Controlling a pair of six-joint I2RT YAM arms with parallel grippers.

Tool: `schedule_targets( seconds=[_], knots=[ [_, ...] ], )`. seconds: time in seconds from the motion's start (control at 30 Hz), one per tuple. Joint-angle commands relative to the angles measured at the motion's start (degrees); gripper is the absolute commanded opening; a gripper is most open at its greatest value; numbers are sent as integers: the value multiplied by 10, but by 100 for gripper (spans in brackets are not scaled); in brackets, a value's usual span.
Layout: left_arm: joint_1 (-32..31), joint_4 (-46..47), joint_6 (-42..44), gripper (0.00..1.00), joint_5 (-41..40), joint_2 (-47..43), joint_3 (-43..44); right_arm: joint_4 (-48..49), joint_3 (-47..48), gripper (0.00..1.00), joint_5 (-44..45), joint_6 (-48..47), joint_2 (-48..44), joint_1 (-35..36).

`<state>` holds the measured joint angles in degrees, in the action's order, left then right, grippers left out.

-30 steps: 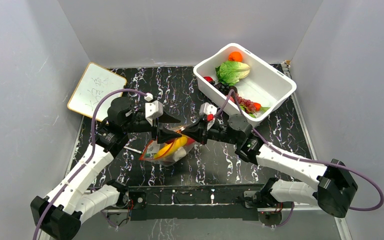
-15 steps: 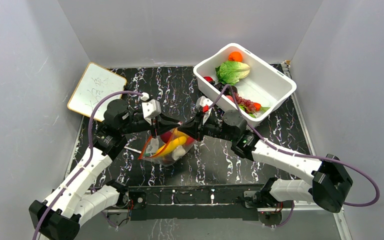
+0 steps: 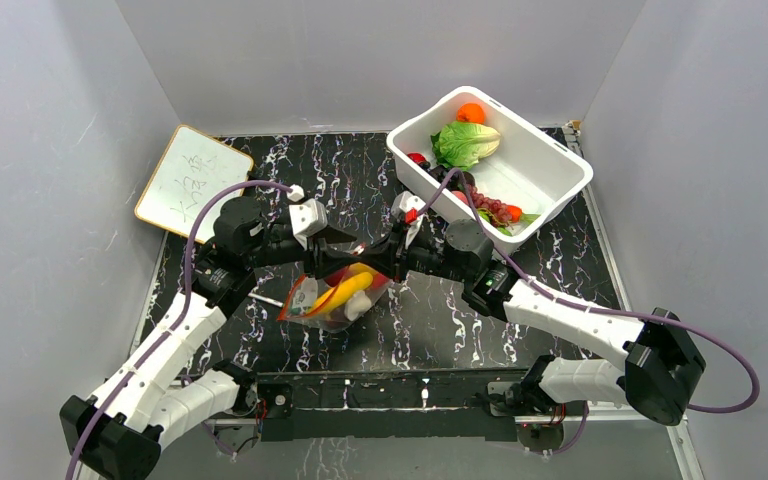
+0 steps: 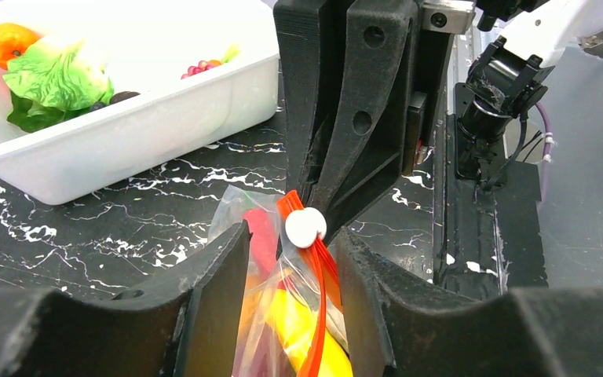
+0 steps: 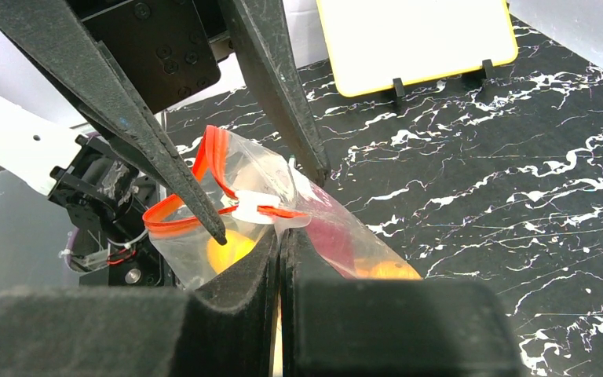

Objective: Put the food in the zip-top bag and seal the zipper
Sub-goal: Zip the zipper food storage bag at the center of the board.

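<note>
Pinching zip-top bag (image 3: 335, 302) rim in right gripper (image 5: 280, 232) near middle of near edge, food (image 3: 352, 284) inside; left gripper (image 4: 290, 236) closer than a second ago, fingers (image 4: 212, 283) apart astride zipper (image 4: 320, 306), probably ready to seal

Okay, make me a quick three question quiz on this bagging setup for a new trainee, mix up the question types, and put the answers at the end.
1. True or false: the left pincer is shut on the zip-top bag.
2. Which one pinches the bag's rim? A) the left pincer B) the right pincer C) neither
3. Fill in: the white tub holds a leafy green ____.

Key:
1. False. It is open, with one finger on each side of the bag's top.
2. B.
3. lettuce.
</note>
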<state>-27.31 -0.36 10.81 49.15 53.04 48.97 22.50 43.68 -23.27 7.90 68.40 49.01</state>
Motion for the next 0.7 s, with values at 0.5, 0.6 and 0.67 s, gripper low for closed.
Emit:
schedule_targets(
  seconds=[0.5, 0.6, 0.67],
  knots=[
    [-1, 30, 10, 18, -18, 2, 11, 45, 31, 0, 9, 21, -7, -1],
    [-1, 38, 13, 34, -14, 2, 11, 47, 30, 0, 16, 26, -7, -1],
    [-1, 50, 13, 37, -7, -1, 8, 50, 28, 0, 20, 29, -7, -1]
  ],
)
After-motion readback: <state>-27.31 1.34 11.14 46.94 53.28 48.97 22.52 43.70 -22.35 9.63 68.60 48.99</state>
